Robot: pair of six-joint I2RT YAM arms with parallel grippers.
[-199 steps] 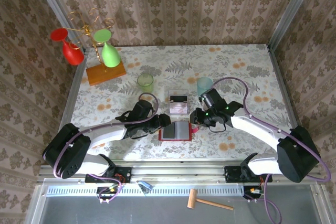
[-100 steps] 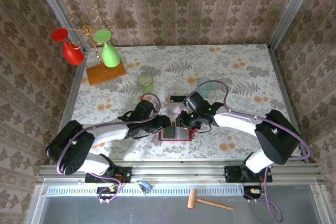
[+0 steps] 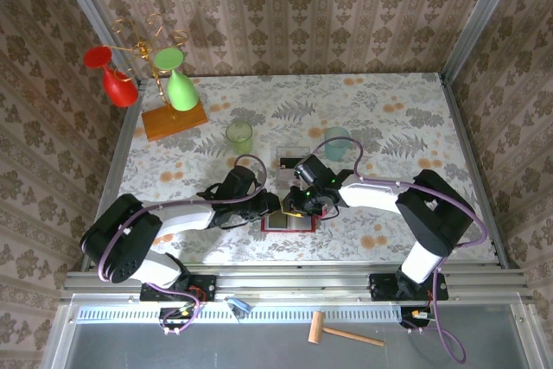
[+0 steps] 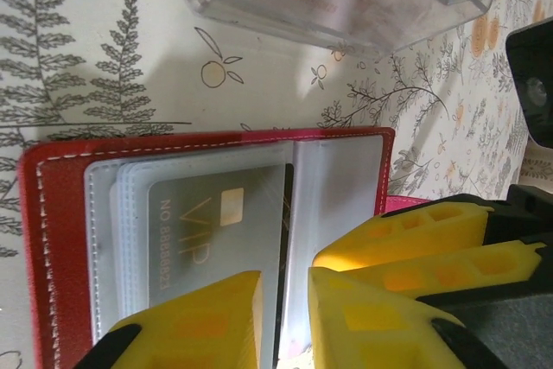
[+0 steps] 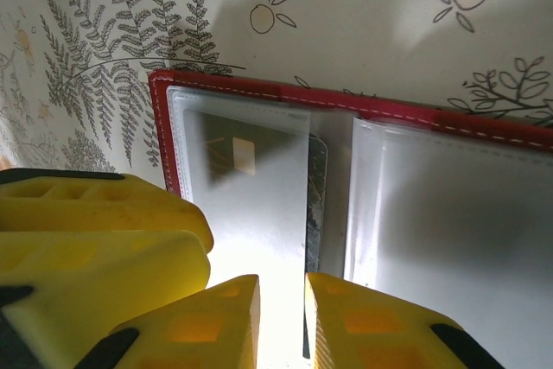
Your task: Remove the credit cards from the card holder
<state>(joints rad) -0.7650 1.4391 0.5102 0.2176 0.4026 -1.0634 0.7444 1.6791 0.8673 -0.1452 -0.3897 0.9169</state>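
R gripper (image 5: 281, 317) has swung in over the open card holder (image 3: 289, 222); L gripper (image 4: 283, 317) has narrowed at its left edge. Both sit nearly closed astride pocket edges (image 4: 287, 239), and I can't tell if either grips. Credit card (image 4: 207, 222) remains inside the holder, so extraction is pending.

Card holder (image 4: 52, 239): red stitched leather-look; pockets (image 4: 337, 187) glossy clear plastic.

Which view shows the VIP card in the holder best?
Left wrist: the VIP card sits in a clear pocket of the card holder, print readable. Right wrist shows it washed out by glare. Top external: too small to tell.
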